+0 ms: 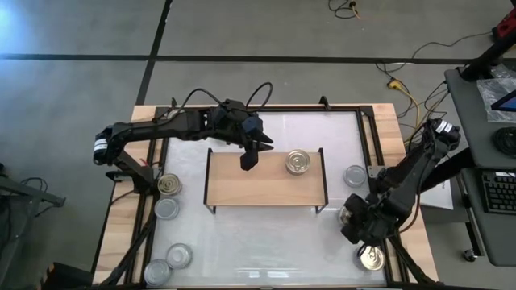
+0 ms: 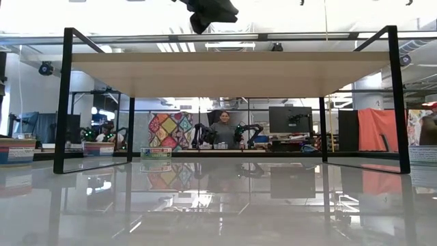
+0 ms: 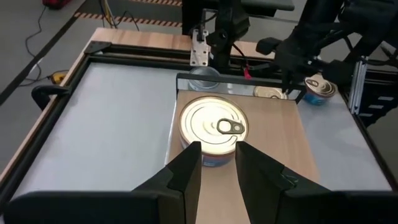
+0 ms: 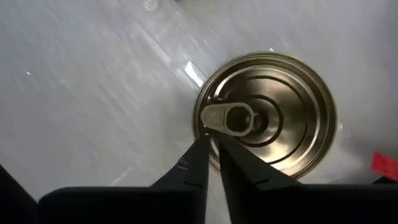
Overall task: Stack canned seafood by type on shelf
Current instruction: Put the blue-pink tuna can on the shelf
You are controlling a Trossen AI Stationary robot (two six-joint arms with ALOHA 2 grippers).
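- The shelf (image 1: 242, 184) stands mid-table, bearing one gold-topped can (image 1: 298, 162) on its right half.
- The left gripper (image 1: 250, 158) hovers over the shelf's left half, fingers (image 3: 186, 177) a narrow gap apart and holding nothing, pointed at that can.
- The right gripper (image 1: 360, 231) hangs over the table's near right corner, fingers (image 4: 196, 163) almost together, tips at the pull tab of a gold can (image 4: 270, 115) below.
- A silver can (image 1: 355, 175) sits right of the shelf.
- Four more cans (image 1: 168, 209) line the table's left side, one gold, the others silver.
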